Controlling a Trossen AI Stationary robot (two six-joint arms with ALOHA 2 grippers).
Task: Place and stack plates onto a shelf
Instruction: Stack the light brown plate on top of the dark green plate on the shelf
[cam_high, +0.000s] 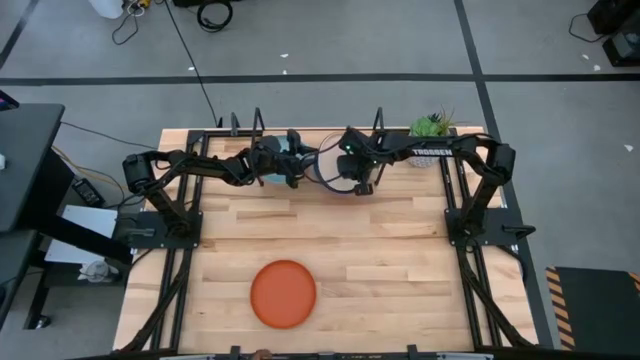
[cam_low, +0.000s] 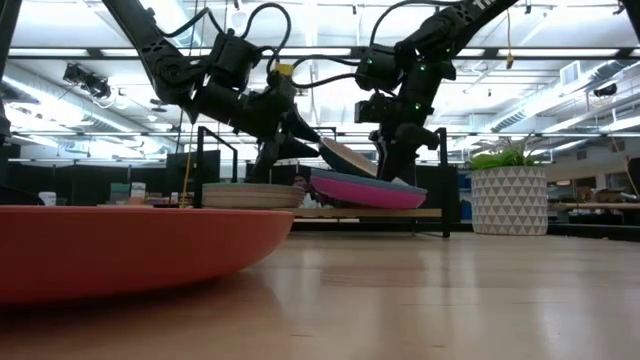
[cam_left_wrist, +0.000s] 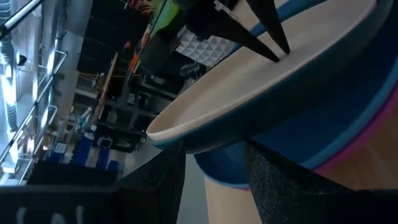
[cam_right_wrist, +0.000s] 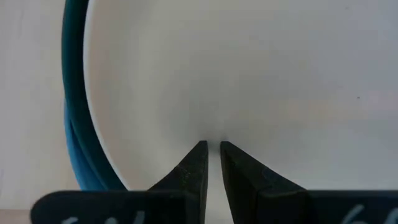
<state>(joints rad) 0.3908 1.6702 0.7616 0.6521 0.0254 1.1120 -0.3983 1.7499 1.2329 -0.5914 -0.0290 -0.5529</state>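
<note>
A plate (cam_left_wrist: 267, 87), pale inside with a dark teal underside, hangs tilted over a blue plate (cam_left_wrist: 348, 134) and a pink plate (cam_low: 365, 192) stacked on the shelf (cam_low: 432, 212) at the table's far edge. My left gripper (cam_left_wrist: 214, 158) reaches it from the table's left and is part open at its raised edge. My right gripper (cam_right_wrist: 213, 144) points down onto the plate's inside, its fingers nearly together. In the low view, my left gripper (cam_low: 308, 135) and right gripper (cam_low: 400, 172) meet over the shelf. An orange plate (cam_high: 283, 293) lies flat on the table near the front. My left gripper has its two fingers at the tilted plate's rim (cam_left_wrist: 181, 143), both on the underside's side, coming nearly level from the table's left. That edge (cam_low: 328, 147) is up and the plate slopes down toward my right gripper. My right gripper presses its shut fingertips (cam_right_wrist: 200, 149) down on the plate's pale inner face (cam_right_wrist: 211, 127), slanting from above. In the left wrist view its fingers (cam_left_wrist: 268, 38) stand on the low half of the plate.
A low stack of pale plates (cam_low: 250, 195) sits on the shelf's left half. Black upright posts (cam_low: 200, 165) frame the shelf. A potted green plant (cam_low: 505, 195) stands at the far right. Bare wooden tabletop (cam_high: 380, 250) lies between the shelf and the orange plate.
</note>
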